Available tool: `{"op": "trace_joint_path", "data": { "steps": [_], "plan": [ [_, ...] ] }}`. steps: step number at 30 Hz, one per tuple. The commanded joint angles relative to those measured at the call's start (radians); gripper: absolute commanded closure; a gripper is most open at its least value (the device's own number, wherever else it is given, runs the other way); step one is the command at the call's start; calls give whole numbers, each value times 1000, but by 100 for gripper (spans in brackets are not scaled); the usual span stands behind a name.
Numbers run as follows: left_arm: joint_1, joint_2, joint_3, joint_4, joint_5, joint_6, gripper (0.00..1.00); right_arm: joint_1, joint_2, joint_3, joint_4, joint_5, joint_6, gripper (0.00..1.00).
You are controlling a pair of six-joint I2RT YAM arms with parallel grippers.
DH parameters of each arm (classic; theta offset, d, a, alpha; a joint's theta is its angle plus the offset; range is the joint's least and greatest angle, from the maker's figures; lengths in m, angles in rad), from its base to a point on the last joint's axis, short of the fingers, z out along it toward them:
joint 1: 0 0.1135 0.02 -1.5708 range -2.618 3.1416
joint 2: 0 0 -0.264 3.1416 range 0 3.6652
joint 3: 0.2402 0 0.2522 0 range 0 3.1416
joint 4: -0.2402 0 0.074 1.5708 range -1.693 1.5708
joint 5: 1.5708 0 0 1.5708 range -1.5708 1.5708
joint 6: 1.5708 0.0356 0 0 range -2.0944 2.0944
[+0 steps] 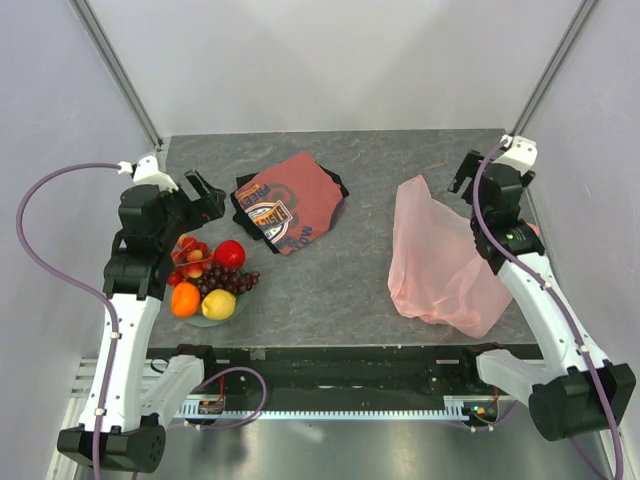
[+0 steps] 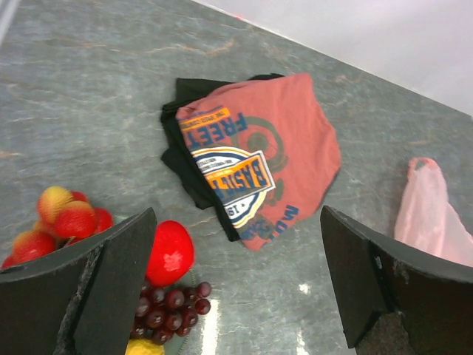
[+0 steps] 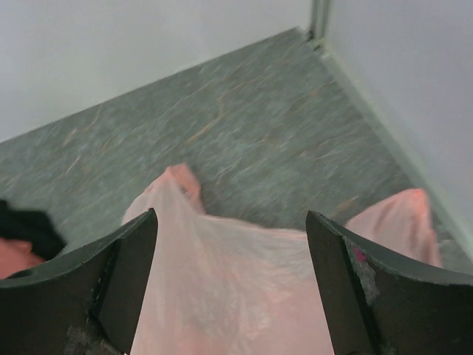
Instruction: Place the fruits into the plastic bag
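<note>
Between toy fruits [image 1: 208, 275] and crinkly pink plastic bag [image 1: 445, 265] lies folded red printed cloth [image 1: 290, 205]; left gripper [image 2: 236, 216], right gripper [image 3: 231, 214] gape empty.

pink bag [image 1: 440, 265], red apple [image 1: 229, 253], purple grapes [image 1: 225, 280], red printed cloth [image 1: 290, 205], grey veined table [image 1: 330, 290]

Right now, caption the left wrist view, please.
Open left gripper looks down on red apple, purple grapes and folded red printed T-shirt.

The right gripper [image 3: 230, 218] hung, jaws wide apart, over the pink plastic bag [image 3: 236, 296] on the grey table [image 3: 244, 118]; a dark cloth [image 3: 26, 225] edge showed at the left.
</note>
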Motion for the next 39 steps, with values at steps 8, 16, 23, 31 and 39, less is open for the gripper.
{"op": "trace_joint_path", "data": {
  "steps": [8,16,23,31,39],
  "plan": [
    [10,83,9,88,160,0,2,248,358,183,-298,-137,126,18],
    [7,95,-34,131,274,6,2,335,465,194,-430,-41,227,18],
    [-22,141,-33,152,341,21,5,340,503,176,-426,-121,244,22],
    [-30,196,-45,209,435,16,8,340,558,170,-374,-190,171,59],
    [-30,290,-42,307,578,-74,11,378,551,228,-199,-417,-87,100]
  ]
}}
